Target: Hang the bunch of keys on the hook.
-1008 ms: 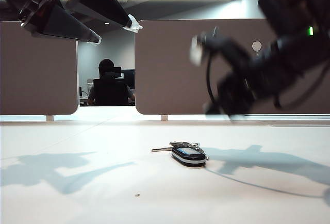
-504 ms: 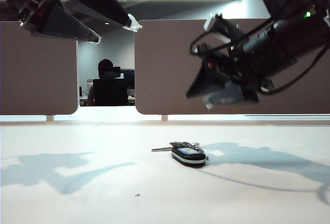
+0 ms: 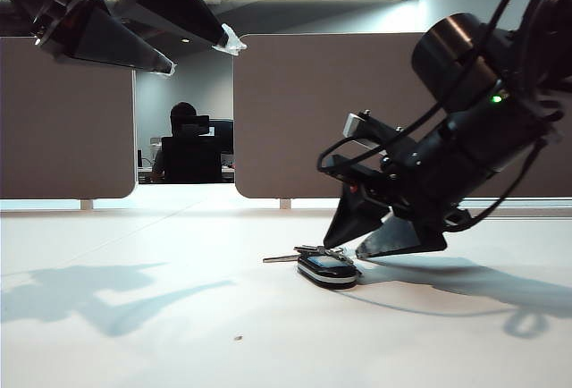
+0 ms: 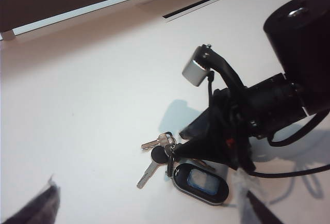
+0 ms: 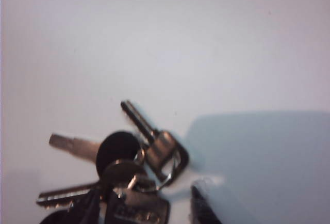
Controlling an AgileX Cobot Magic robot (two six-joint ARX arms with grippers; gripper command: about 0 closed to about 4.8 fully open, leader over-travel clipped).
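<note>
Exterior view shows the bunch of keys lying flat on the white table, with the black fob nearest the camera. The right gripper hangs just above the keys, at about 2 o'clock from them, its two fingers parted and holding nothing. The left gripper is high up at 10 o'clock, fingers spread wide and empty

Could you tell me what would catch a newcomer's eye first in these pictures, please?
The right gripper dominates, bulky and black, angled down right of centre with its jaws parted just above the bunch of keys lying on the white table. The left gripper hangs high at the upper left, open.
</note>
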